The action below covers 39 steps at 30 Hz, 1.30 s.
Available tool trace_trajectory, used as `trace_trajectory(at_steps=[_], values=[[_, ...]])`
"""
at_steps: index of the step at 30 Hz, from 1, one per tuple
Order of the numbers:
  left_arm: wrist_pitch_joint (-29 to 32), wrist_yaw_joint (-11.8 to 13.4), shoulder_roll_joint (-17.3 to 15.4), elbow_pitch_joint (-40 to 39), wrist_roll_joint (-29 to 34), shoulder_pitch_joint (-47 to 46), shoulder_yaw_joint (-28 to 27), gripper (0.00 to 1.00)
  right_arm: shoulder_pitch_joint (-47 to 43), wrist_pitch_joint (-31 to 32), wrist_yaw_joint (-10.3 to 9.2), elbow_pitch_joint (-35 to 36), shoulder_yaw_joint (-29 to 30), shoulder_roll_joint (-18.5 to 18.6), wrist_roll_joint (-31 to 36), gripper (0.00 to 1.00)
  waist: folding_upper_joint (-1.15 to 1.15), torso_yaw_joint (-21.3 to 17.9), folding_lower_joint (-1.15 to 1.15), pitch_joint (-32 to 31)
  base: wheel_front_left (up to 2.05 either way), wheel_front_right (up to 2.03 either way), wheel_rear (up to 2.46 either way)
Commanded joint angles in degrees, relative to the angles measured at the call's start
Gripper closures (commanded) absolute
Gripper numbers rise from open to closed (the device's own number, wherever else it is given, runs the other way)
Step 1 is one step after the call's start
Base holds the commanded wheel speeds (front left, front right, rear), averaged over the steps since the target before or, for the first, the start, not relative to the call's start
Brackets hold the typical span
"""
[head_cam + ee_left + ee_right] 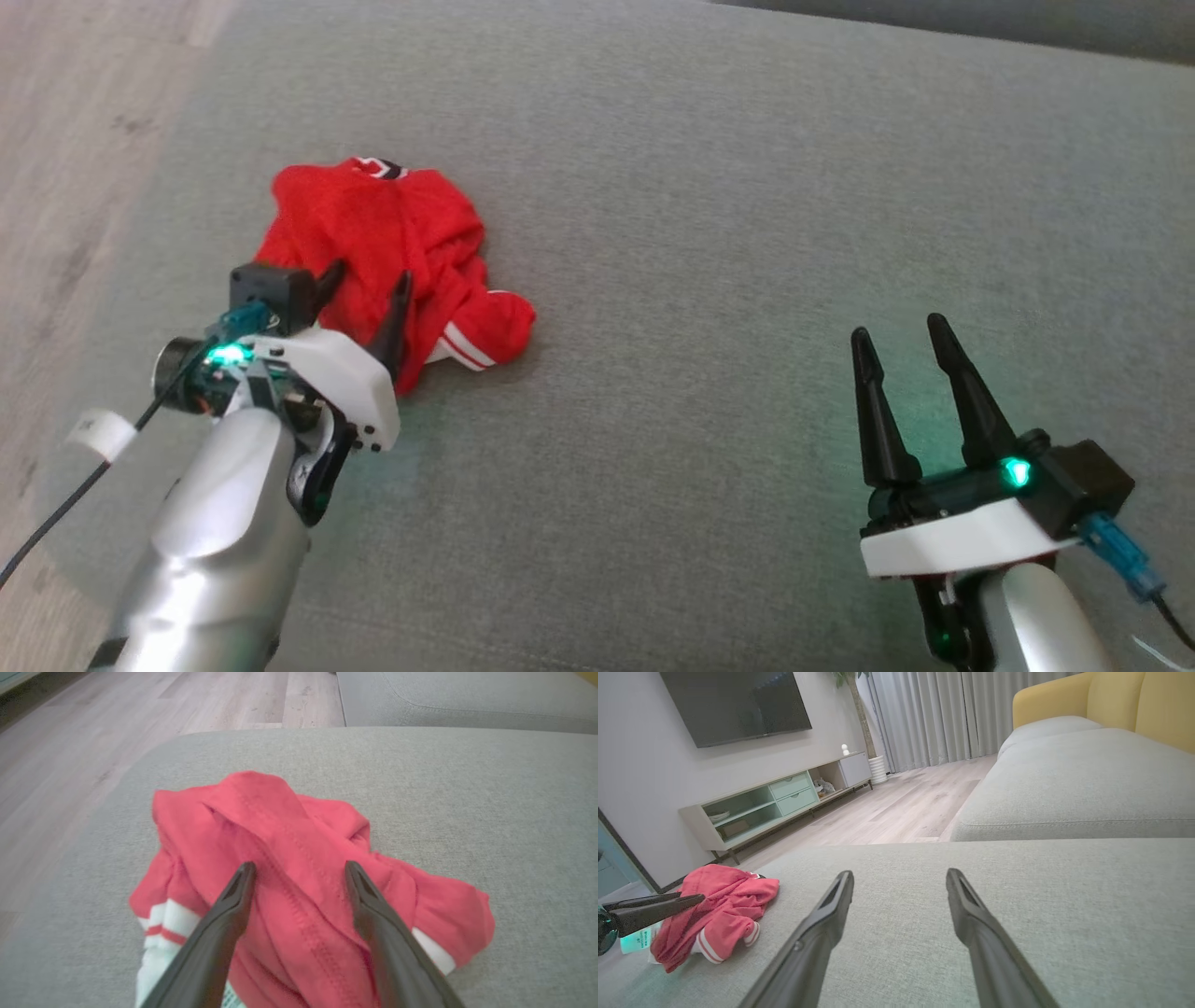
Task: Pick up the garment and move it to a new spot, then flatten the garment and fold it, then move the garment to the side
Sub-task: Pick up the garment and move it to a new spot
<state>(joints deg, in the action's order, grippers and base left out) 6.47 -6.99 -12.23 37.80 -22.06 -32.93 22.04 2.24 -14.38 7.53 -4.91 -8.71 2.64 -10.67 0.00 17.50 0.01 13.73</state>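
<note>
Nearest, the right tool hangs released over the bare grey sofa cushion, well apart from the work. The left tool is likewise released. Its two fingers are spread over the near side of the crumpled red garment, which lies bunched near the cushion's left edge. A sound pick probably means dropping onto the raised fold between the fingers and pinching several layers rather than a striped cuff. The garment should then lift clear before it is carried right, away from the wooden floor beyond.
</note>
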Motion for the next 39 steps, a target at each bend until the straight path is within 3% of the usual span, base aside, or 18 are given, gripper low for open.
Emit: trace_trajectory(at_steps=[1,3,4,5,12,19,27,33,39], values=[[-0.2,0.3,-1.5,-0.6,-0.2,-3.2,-1.9,0.0,1.6,-0.6,-0.04,1.8,-1.4,0.2,-0.1,0.0,0.0,-0.8,-0.01,0.6,0.0,0.0,0.0],[-0.1,0.1,-1.1,0.8,-0.8,-3.6,-1.5,0.0,1.5,-0.6,-0.04,1.8,-1.3,0.2,-0.1,0.0,0.0,-1.1,-0.01,0.7,0.0,0.0,0.0],[-0.3,-0.1,-1.1,2.0,-1.3,-4.0,-0.9,0.27,1.5,-0.6,-0.04,1.8,-1.3,0.2,-0.1,0.0,0.0,-1.4,-0.01,0.8,0.0,0.0,0.0],[-0.8,-0.2,-1.1,2.3,-1.6,-4.2,-0.6,1.0,1.5,-0.6,-0.04,1.8,-1.3,0.2,-0.1,0.0,0.0,-1.5,-0.01,0.8,0.0,0.0,0.0],[-9.3,-0.4,-2.2,0.3,-3.1,-6.8,-1.5,1.0,1.3,-0.6,-0.04,1.2,-1.7,0.2,-0.6,0.0,0.0,-1.9,-0.01,-0.4,0.0,0.0,0.0],[-15.4,-0.4,-4.7,-10.0,-6.8,-11.1,-5.8,1.0,1.1,-0.6,-0.04,0.9,-2.1,0.2,-1.5,0.0,0.0,-2.9,-0.01,-2.2,0.0,0.0,0.0],[-11.0,1.0,-7.9,-25.7,-7.6,-15.8,-7.8,1.0,1.6,-0.6,-0.04,1.3,-2.9,0.2,-3.6,0.0,0.0,-6.3,-0.01,-2.0,0.0,0.0,0.0],[-6.7,2.1,-7.2,-33.6,-7.8,-17.2,-6.1,1.0,2.5,-0.6,-0.04,1.5,-3.6,0.2,-4.9,0.0,0.0,-10.0,-0.01,-1.7,0.0,0.0,0.0],[-4.9,2.6,-5.7,-35.8,-7.7,-17.7,-4.0,1.0,3.1,-0.6,-0.04,1.6,-4.4,0.2,-5.6,0.0,0.0,-14.1,-0.01,-1.7,0.0,0.0,0.0]])
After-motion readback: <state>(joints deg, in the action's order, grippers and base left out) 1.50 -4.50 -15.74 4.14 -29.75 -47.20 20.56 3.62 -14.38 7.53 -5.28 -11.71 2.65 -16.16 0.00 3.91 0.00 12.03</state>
